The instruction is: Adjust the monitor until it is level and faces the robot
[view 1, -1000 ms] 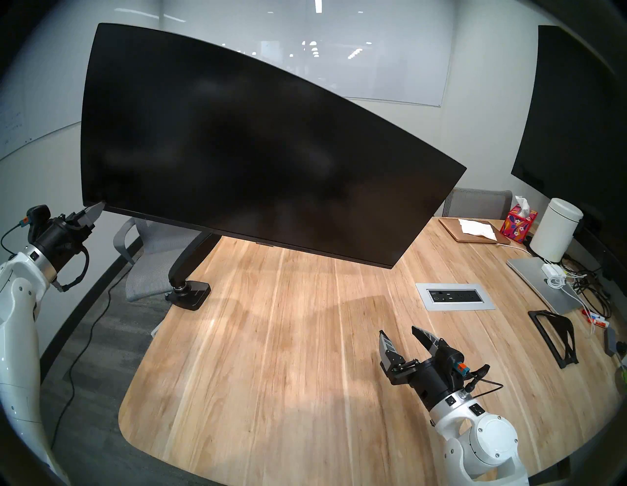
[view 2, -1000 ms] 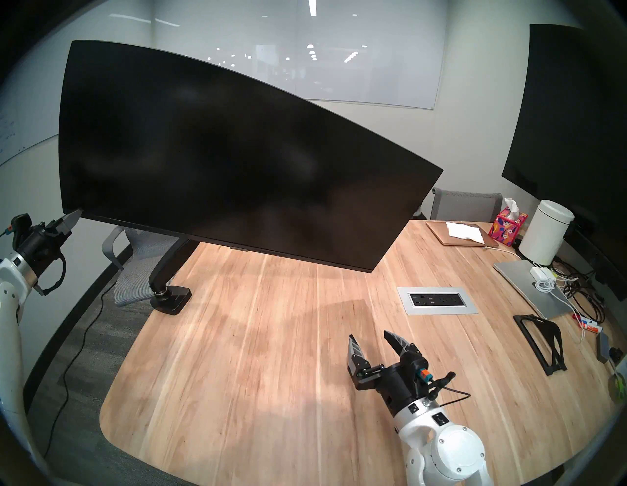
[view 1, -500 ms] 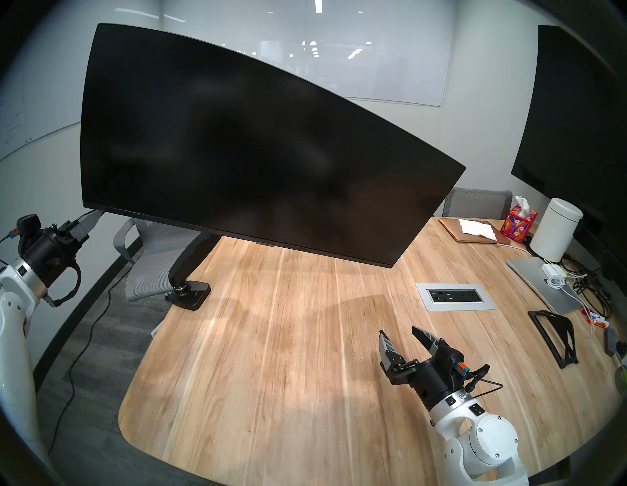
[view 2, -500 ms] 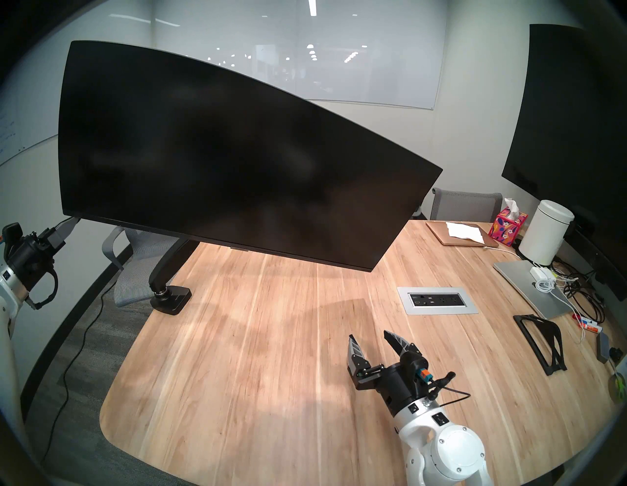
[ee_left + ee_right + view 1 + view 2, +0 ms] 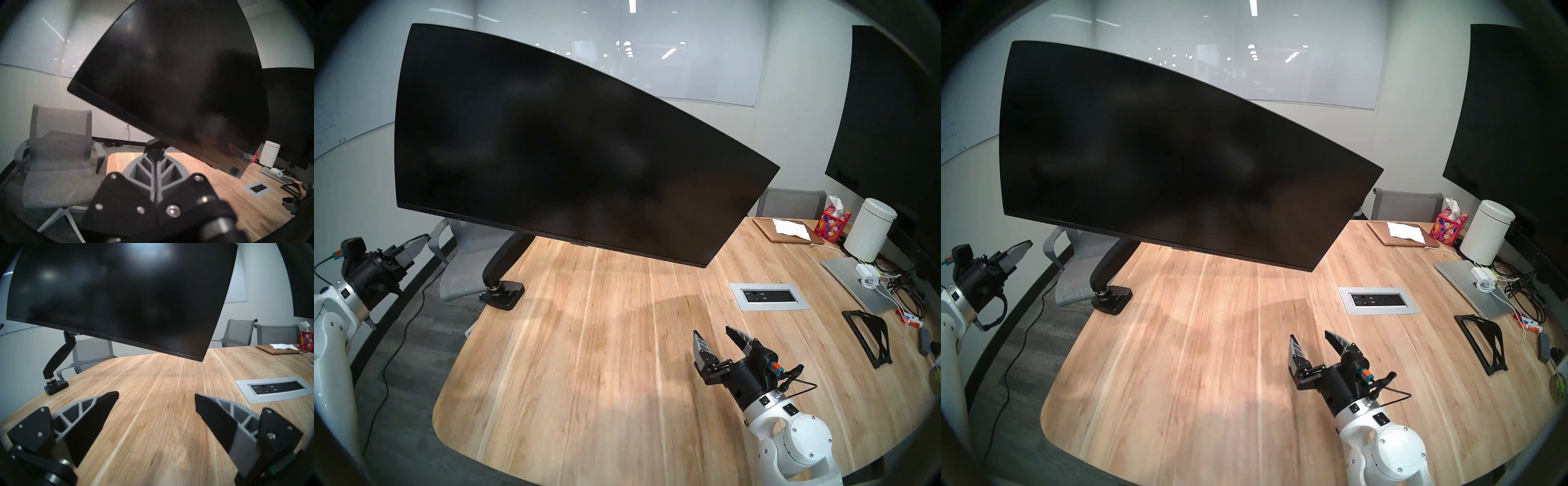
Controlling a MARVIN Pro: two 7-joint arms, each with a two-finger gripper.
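Note:
The wide black monitor hangs tilted over the wooden table, its left end high and its right corner low. A black articulated arm carries it from a clamp base at the table's left edge. My left gripper is shut on nothing, off the table's left side, below and apart from the monitor's lower left corner. My right gripper stands open over the near right of the table, empty.
A grey mesh chair sits behind the clamp base. A power socket panel is set in the table. At the far right lie a laptop, cables, a white canister, a tissue box and a black stand. A large wall screen hangs at the right.
My left gripper has dropped away from the monitor's lower left corner, moving down and a little right. The monitor and the right arm have not moved.

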